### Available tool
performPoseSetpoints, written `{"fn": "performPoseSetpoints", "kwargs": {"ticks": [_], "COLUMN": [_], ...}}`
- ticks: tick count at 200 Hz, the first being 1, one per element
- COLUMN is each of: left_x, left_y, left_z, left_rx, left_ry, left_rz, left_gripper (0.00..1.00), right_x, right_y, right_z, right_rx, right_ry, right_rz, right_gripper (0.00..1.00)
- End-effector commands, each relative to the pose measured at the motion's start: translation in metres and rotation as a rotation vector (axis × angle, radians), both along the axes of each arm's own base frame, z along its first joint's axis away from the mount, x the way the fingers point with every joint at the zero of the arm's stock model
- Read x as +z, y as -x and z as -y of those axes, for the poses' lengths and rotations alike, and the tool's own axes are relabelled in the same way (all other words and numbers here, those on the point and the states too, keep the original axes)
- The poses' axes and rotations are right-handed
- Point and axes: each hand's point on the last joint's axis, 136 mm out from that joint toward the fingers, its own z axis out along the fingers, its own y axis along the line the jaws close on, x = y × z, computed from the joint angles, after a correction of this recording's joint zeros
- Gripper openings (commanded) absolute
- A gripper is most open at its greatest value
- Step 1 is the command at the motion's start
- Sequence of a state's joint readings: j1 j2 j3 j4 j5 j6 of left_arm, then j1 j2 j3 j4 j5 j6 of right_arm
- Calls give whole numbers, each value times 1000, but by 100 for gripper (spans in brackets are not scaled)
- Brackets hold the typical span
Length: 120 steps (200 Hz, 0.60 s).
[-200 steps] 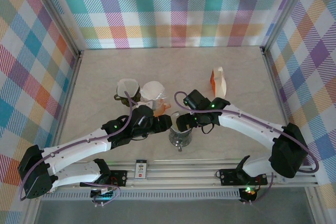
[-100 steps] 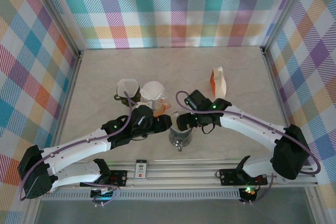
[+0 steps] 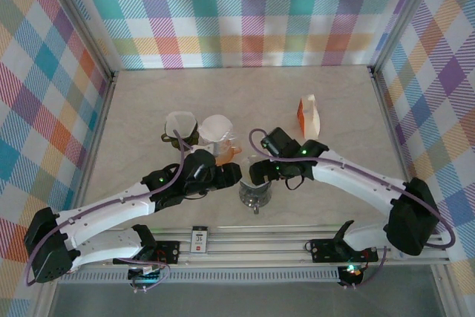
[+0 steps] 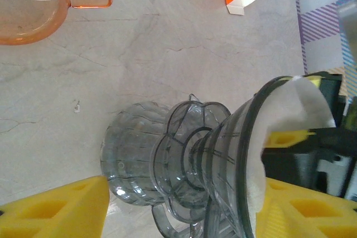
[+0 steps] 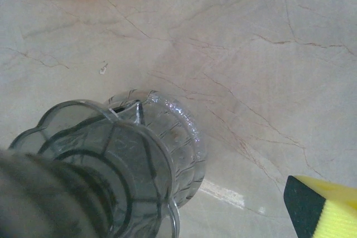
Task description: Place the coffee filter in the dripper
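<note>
1. Filter: white paper lying inside the cone of the dripper, its edge rising just past the glass rim on one side.
2. Right jaws: one yellow pad lies against the filter at the mouth of the cone, with the black body behind it. From the right wrist, one pad hangs apart from the glass and the other is lost behind a grey blur. These jaws are parted, not pinching.
3. Left jaws: spread wide, with their yellow pads standing on either side of the dripper. I cannot tell whether either pad touches the glass.
4. Dripper: clear grey glass with a scalloped flange, sitting on a fluted glass base. The base rests on the bench near the front edge, between the two arms.
5. Just behind the dripper and apart from it, an orange cup with a handle stands on the bench, with a clear glass rim over its mouth.
6. Farther back and to the left, a dark green cup with a white top stands beside another white shape that is above the orange cup in the overhead view.
7. Back right, well apart from the rest, stands an orange-and-white packet.
</note>
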<state>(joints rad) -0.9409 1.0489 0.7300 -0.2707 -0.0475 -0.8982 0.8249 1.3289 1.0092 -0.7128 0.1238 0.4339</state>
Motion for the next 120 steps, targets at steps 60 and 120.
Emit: {"fn": "performPoseSetpoints", "kwargs": {"ticks": [60,120], "left_x": [0,23], "left_y": [1,-3], "left_z": [-8,-3], "left_rx": [25,6], "left_ry": [-18,8], "left_rz": [3,53], "left_gripper": [67,77], "right_x": [28,27], "right_y": [12,12], "right_z": [24,23], "right_rx": [-81,-76], "right_ry": [-35,-42], "right_rz": [54,53], "right_gripper": [98,98]}}
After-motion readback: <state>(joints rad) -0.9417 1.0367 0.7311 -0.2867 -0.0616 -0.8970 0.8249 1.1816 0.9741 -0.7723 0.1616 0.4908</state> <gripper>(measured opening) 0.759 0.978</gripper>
